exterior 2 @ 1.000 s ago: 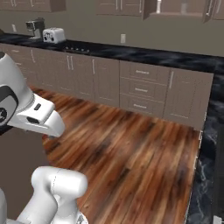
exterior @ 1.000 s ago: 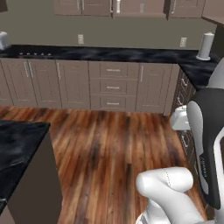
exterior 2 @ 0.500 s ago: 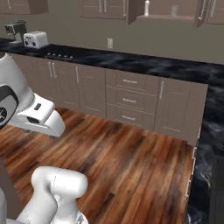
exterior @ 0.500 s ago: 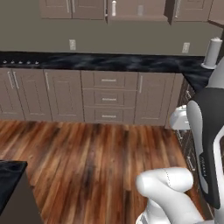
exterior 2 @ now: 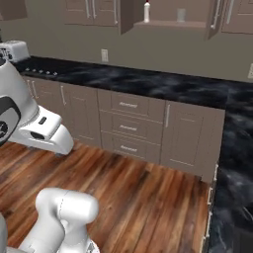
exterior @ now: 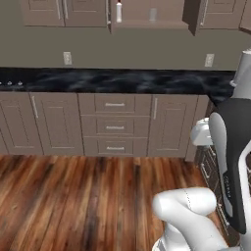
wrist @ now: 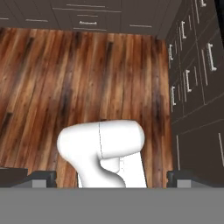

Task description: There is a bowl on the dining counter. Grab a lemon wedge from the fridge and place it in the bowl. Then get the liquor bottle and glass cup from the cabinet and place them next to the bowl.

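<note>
Liquor bottle (exterior: pixel 118 12), slim white w/ red cap, stands upright on shelf of brown wooden wall cabinet (exterior: pixel 147 23), top centre of left base view, doors swung open. Short clear greyish glass cup (exterior: pixel 153 14) on same shelf, near bottle to its right, not touching. In right base view both sit at top edge: bottle (exterior 2: pixel 147 12), cup (exterior 2: pixel 181 15). Black marble surface (exterior 2: pixel 163 84) w/ white veins runs below. Hand (wrist: pixel 111 177) points at wood floor (wrist: pixel 65 83); fingertips wide apart, nothing between them.
</note>
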Robot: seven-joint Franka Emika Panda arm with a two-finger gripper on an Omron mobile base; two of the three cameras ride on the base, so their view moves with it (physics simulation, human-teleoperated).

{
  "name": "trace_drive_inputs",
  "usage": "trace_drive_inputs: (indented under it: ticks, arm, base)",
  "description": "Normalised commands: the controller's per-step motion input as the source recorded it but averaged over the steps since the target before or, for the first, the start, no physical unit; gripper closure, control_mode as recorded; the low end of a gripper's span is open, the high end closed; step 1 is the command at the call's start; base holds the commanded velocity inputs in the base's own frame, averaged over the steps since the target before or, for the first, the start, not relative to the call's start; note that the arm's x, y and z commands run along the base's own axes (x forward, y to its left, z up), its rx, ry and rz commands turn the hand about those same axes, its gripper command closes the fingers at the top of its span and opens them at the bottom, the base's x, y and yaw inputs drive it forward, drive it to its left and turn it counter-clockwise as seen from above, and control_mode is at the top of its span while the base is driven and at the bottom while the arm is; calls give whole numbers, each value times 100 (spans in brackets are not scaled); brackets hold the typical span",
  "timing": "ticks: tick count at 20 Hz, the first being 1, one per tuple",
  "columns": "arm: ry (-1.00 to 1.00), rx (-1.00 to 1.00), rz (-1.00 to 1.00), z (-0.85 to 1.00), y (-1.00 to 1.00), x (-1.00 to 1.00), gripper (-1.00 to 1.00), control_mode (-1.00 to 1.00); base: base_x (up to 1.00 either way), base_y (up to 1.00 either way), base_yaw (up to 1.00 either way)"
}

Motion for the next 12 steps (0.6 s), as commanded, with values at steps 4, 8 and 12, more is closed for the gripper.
trace_drive_inputs:
  ticks: [4, 8, 12]
  arm:
    - [0, 0, 0, 0, 0, 0, -100, 100]
    - [0, 0, 0, 0, 0, 0, -100, 100]
    - [0, 0, 0, 0, 0, 0, -100, 100]
  base:
    - [100, 7, -8]
    - [100, 15, -7]
    - [100, 19, -5]
